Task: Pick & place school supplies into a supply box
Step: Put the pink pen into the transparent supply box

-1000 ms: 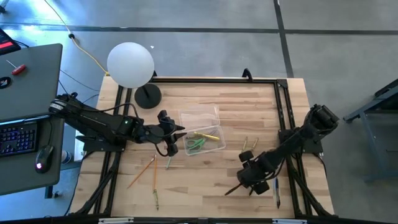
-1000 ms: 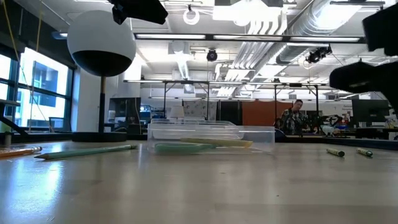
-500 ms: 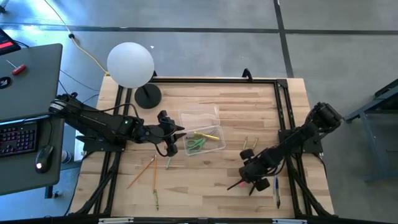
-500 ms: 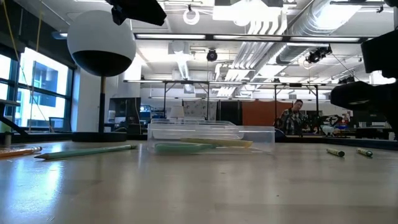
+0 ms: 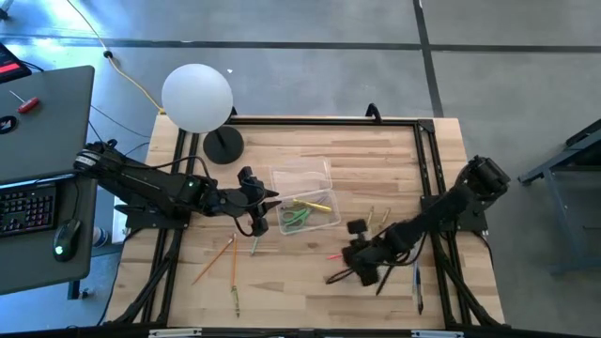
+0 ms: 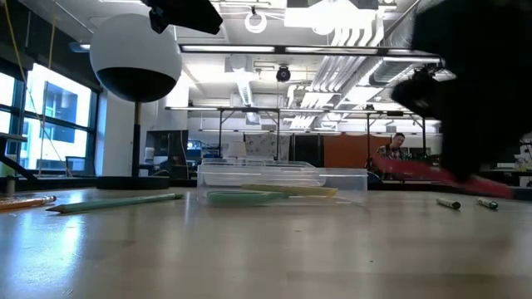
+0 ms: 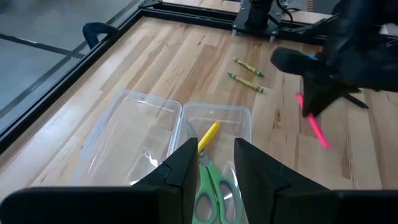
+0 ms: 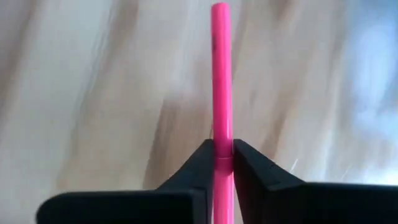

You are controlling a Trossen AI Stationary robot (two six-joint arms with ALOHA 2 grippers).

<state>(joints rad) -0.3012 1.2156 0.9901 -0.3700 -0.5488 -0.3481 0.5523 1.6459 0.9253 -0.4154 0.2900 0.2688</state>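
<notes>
Right hand (image 5: 355, 266): we find it over the counter's (image 5: 310, 296) front right part, its two dark fingers (image 8: 198, 163) pinched on a pink pen (image 8: 221, 81), which runs straight out between them. In the high view the pen shows as a short pink streak (image 5: 334, 254) beside the hand, off the wood as far as we can tell.

Left hand (image 5: 258, 208): we place it just beside the supply box's (image 5: 324, 211) left end, fingers (image 7: 181, 171) set a little apart with nothing between them.

Supply box: clear case at mid-counter, lid (image 7: 127, 134) swung flat open alongside the tray (image 7: 239, 118). We count inside it green-handled scissors (image 7: 214, 186) and a yellow stick (image 7: 208, 135).

Loose supplies, as we list them:
- two small yellow-green pieces (image 5: 377, 217) on the wood between the box and the right hand, lying near each other;
- an orange-wood pencil (image 5: 214, 260) and a second one (image 5: 232, 257) crossing near it, front left;
- a green pencil (image 5: 254, 245) just below the left hand;
- a further thin stick (image 5: 236, 300) near the front edge;
- a dark pen (image 5: 418, 286) by the right rail.

Other fixture: white globe lamp (image 5: 196, 98) on a black base (image 5: 223, 145), back left corner.
</notes>
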